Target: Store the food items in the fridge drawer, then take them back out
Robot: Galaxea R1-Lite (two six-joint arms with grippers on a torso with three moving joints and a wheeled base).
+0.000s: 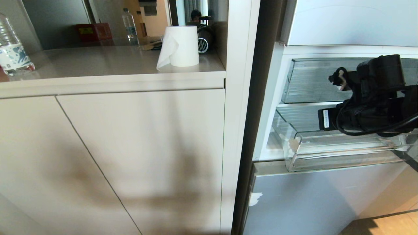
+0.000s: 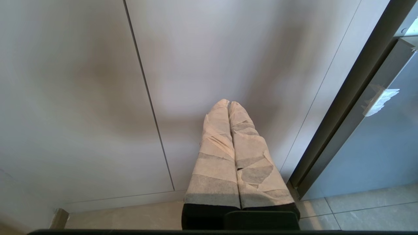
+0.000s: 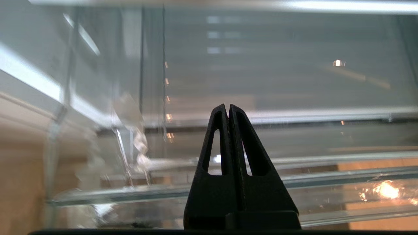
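Right gripper (image 3: 228,109) is in front of the open fridge, over the pulled-out drawer (image 1: 339,156), fingers pressed together with nothing between them. Its wrist view shows only clear plastic walls and ribbed floor past the tips, no fruit. No tomato shows in any view; the arm blocks much of the drawer interior in the head view, so it may sit behind it or elsewhere, can't tell. An upper drawer (image 1: 307,81) with a plain front sits above, closed. Left gripper (image 2: 230,106) hangs parked low by the cabinet doors (image 2: 98,98), taped fingers together, empty. My read: we're between halves of the task, either just after a drop-off or about to fetch, and the empty closed grip fits both. Next move needs the fruit located first, then fingers spread before going in; watch the stepped front lip on the way in or out.
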